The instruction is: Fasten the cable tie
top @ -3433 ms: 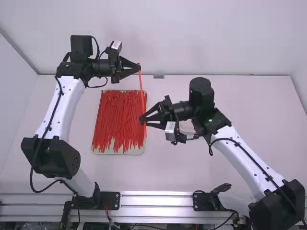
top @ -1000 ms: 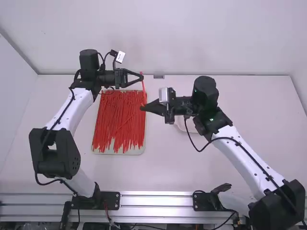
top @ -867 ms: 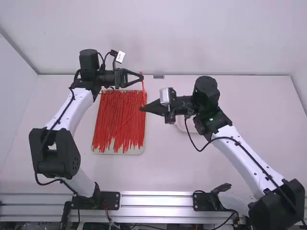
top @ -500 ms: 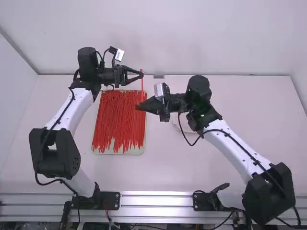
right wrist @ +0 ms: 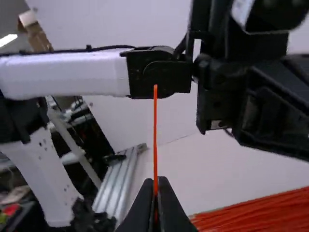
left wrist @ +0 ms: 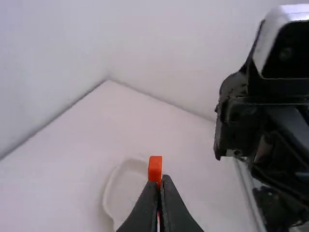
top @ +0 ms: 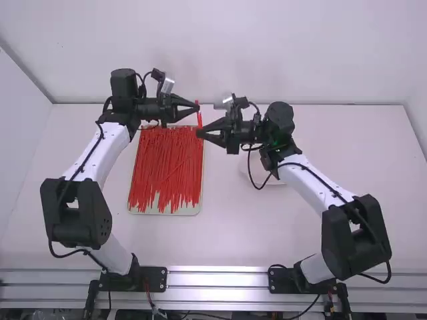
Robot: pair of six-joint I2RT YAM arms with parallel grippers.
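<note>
One red cable tie point(top: 199, 119) is held in the air between both grippers, above the far right corner of the pile. My left gripper point(top: 195, 107) is shut on its upper end, and the orange head point(left wrist: 155, 167) pokes out past the fingertips. My right gripper point(top: 199, 129) is shut on the lower end. In the right wrist view the thin strap point(right wrist: 155, 130) runs straight from my right gripper point(right wrist: 155, 187) towards the left arm's gripper point(right wrist: 159, 72). The left wrist view has my left gripper point(left wrist: 158, 189) closed with the right arm's wrist point(left wrist: 270, 121) close beside it.
A flat tray point(top: 163, 212) holds a pile of several loose red cable ties point(top: 167, 167) at the table's left middle. A small white dish point(top: 253, 179) lies on the table under the right arm. The right half of the table is otherwise bare.
My right gripper has swung up and away from the camera with the tie's lower end, closing in on the left gripper. The left gripper has moved down.
</note>
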